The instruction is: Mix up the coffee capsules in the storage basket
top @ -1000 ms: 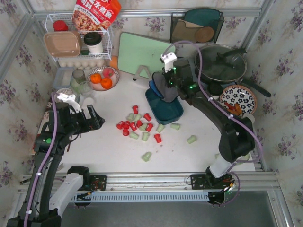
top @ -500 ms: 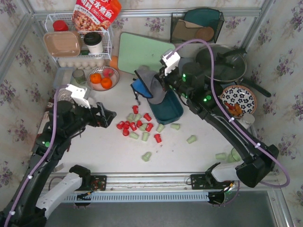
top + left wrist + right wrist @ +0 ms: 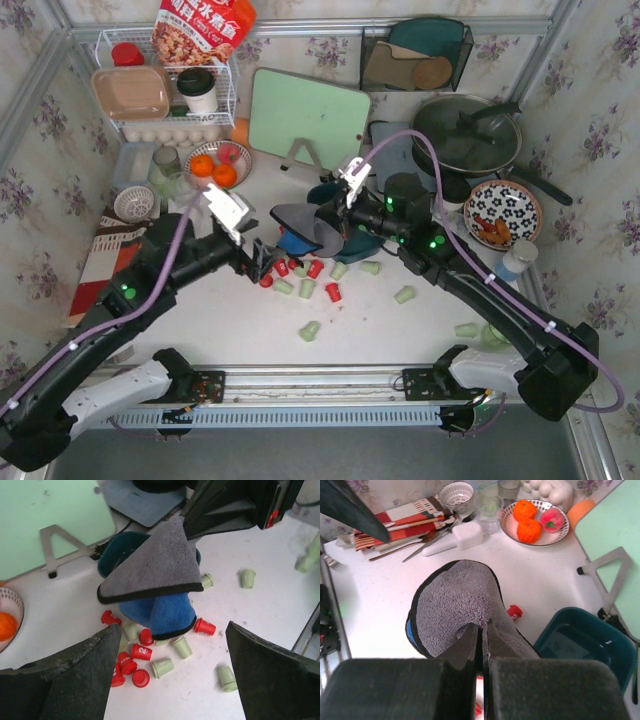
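Top external: left tool (image 3: pixel 258 262), jaws wide, has reached in beside the capsules (image 3: pixel 297 276); right tool (image 3: pixel 481 636), pinching a cloth (image 3: pixel 300 222), swung left.

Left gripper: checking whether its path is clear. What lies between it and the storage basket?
Left wrist view: a grey-blue cloth, pinched by the right gripper, hangs between the left gripper and the storage basket, with coffee capsules scattered beneath.

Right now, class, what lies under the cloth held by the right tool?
Red and green coffee capsules lie scattered on the white table, beside part of the teal storage basket. The cloth hides more of the basket and any capsules directly beneath.
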